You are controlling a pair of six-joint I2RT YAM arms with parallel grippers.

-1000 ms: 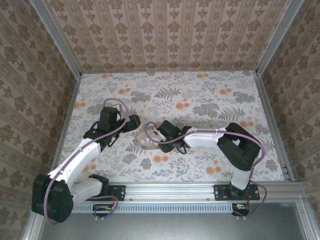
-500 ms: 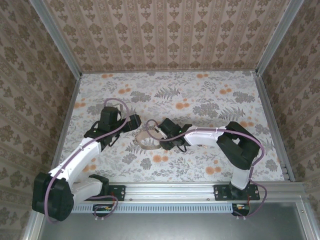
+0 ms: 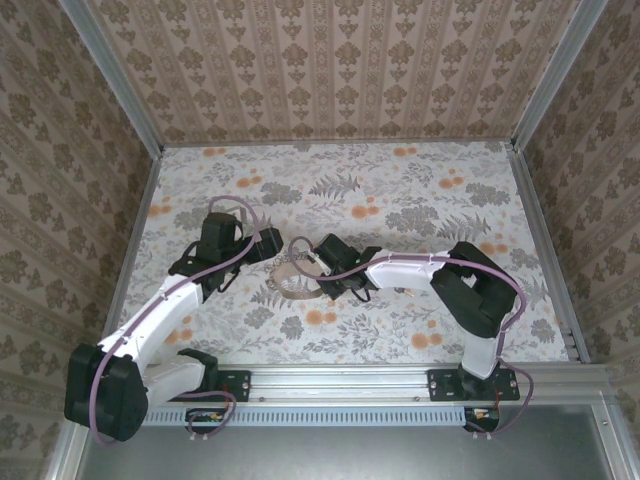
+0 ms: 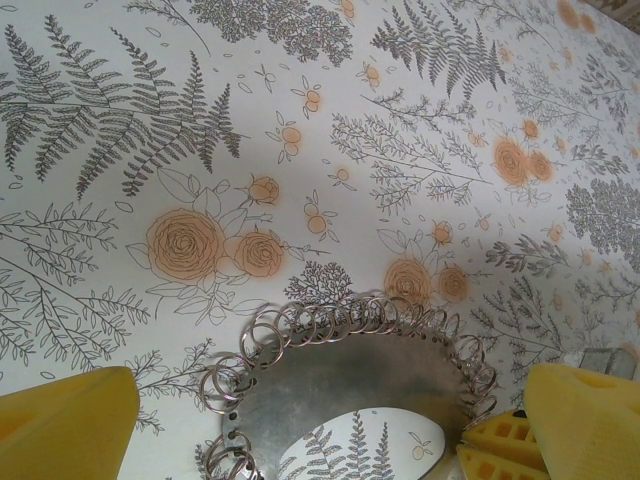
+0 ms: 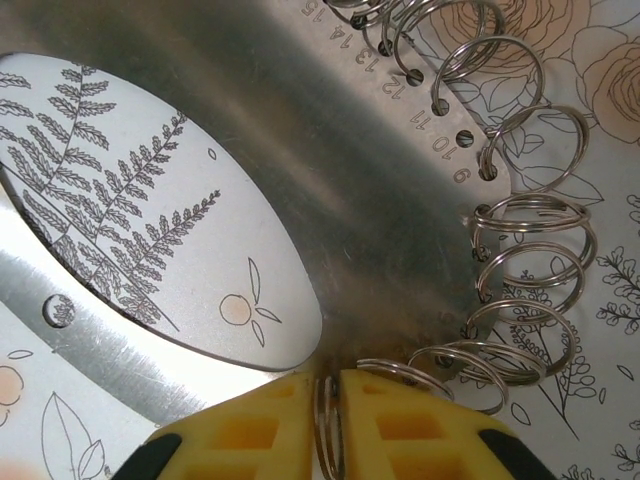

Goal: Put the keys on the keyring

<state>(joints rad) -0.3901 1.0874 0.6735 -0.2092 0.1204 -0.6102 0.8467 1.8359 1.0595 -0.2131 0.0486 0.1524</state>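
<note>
The tabletop (image 3: 400,200) is covered in a pale sheet printed with grey ferns and orange roses. Walls of beige damask wallpaper (image 3: 330,70) close it in on three sides, and a ribbed aluminium rail (image 3: 350,378) runs along the near edge.

Between the two sets of fingers lies a flat, dull-grey metal plate (image 3: 288,285) with an oval cut-out through which the fern print shows. Small holes are drilled along its curved rim, and most of them carry a thin, shiny wire loop. The right wrist view shows numbers stamped beside the holes on the plate (image 5: 330,200), reading 9 to 15. It also shows one larger round hole near the inner edge.

The yellow foam left fingers (image 4: 65,425) are released and spread wide. The plate (image 4: 350,375) and its fan of loops lie in the gap between them.

The right fingers (image 5: 270,425), yellow with square recesses, are clenched on a steel split ring (image 5: 326,440). It stands edge-on between the pads at the plate's rim, with other loops just beside them.
</note>
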